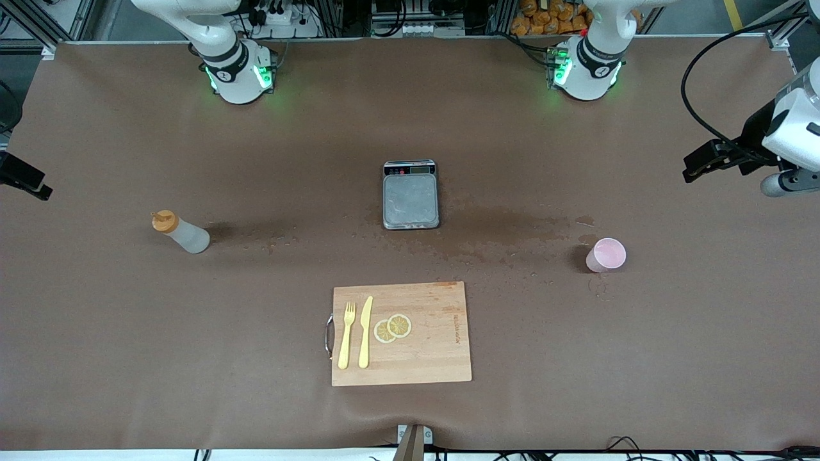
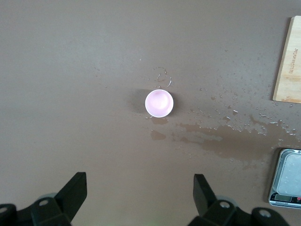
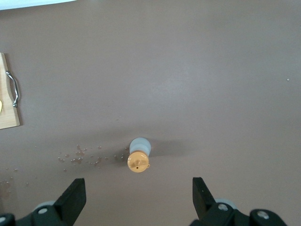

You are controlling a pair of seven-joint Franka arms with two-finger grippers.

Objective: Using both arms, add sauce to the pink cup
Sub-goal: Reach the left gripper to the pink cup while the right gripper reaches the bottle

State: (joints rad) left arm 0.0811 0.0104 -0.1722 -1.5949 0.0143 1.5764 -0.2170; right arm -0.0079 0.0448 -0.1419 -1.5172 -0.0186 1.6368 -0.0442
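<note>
The sauce bottle, whitish with an orange cap, stands upright toward the right arm's end of the table. In the right wrist view the sauce bottle shows from above, ahead of my right gripper, which is open and empty. The right gripper hangs high at that table end. The pink cup stands upright toward the left arm's end. My left gripper is open and empty, high over the table with the pink cup ahead of it. The left gripper shows at the view's edge.
A steel scale sits mid-table. Nearer the front camera lies a wooden cutting board with a yellow fork, a knife and two lemon slices. Wet patches spread between scale and cup.
</note>
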